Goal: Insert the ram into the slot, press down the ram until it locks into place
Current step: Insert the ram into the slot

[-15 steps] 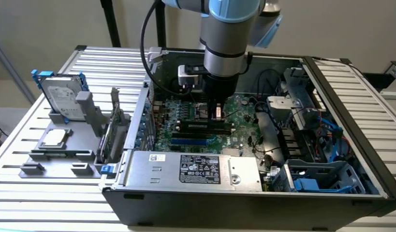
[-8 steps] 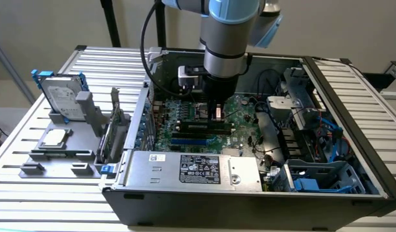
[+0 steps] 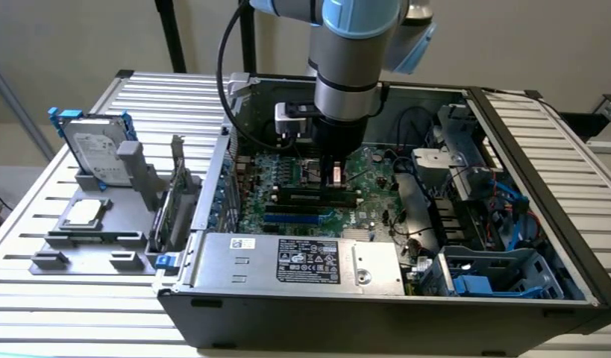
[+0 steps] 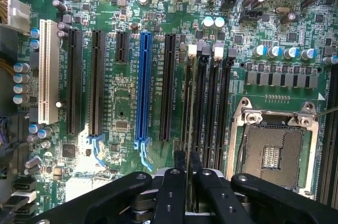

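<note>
My gripper (image 3: 335,177) reaches down from the arm into the open computer case, over the motherboard (image 3: 285,168). In the wrist view its two black fingers (image 4: 178,174) stand close together, shut on the ram (image 4: 188,113). The ram appears edge-on as a thin dark strip. It runs along the slot (image 4: 190,50) at the outer side of a bank of several parallel black slots, the side nearest a black expansion slot (image 4: 168,84). I cannot tell how deep the ram sits. The neighbouring memory slots (image 4: 214,102) stand bare.
A bare CPU socket (image 4: 272,150) lies beside the memory slots. A long blue slot (image 4: 142,81) and a white slot (image 4: 48,71) lie on the other side. The power supply (image 3: 285,261), drive cage (image 3: 504,276), and cables surround the board, and a hard drive (image 3: 96,149) stands outside the case.
</note>
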Action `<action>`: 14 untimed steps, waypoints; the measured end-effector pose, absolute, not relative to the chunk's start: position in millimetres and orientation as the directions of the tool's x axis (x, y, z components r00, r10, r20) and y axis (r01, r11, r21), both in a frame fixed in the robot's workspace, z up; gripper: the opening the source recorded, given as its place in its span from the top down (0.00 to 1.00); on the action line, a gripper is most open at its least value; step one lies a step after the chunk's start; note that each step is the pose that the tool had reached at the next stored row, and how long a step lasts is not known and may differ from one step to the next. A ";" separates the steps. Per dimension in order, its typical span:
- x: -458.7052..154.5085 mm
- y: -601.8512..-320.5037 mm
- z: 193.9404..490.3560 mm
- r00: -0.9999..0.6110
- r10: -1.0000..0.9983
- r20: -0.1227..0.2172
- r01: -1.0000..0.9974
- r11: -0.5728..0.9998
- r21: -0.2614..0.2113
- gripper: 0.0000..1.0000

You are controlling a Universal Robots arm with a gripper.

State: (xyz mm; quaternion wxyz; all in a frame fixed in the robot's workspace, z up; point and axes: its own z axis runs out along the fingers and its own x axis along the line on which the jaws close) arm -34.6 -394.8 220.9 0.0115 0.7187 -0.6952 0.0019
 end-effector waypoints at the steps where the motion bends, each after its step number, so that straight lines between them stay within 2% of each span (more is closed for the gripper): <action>1: -34.5 -394.8 221.0 0.033 -0.999 0.019 -0.999 -0.033 0.014 0.85; 2: -34.6 -394.8 221.8 0.033 -0.999 0.019 -0.999 -0.033 0.014 0.78; 14: -40.9 -394.8 249.7 0.033 -0.999 0.018 -0.999 -0.033 0.020 0.78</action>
